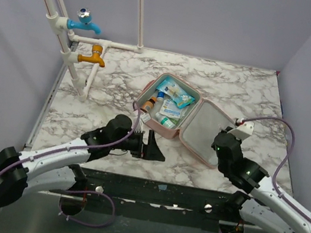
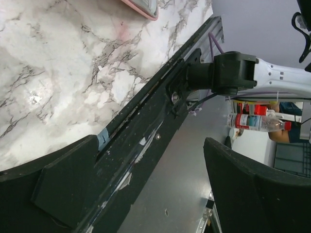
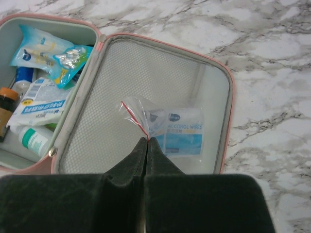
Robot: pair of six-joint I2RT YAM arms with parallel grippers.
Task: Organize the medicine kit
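The pink medicine kit (image 1: 167,132) lies open on the marble table. Its left half holds small bottles (image 1: 149,106) and blue-white sachets (image 1: 177,95). Its right half (image 3: 228,97) is a pale mesh-lined lid lying flat. My right gripper (image 3: 147,140) is shut on the edge of a clear zip bag (image 3: 138,114) with a red strip. The bag holds an alcohol wipes sachet (image 3: 183,131) and hangs over the lid. In the top view this gripper (image 1: 223,142) is at the lid's near right side. My left gripper (image 1: 153,146) is open and empty just in front of the kit; a kit corner (image 2: 143,7) shows in its view.
White pipes with a blue tap (image 1: 85,21) and an orange tap (image 1: 94,55) stand at the back left. Purple walls close the back and sides. A black rail (image 1: 154,192) runs along the table's near edge. The right arm's cable (image 1: 285,151) loops over the table's right side.
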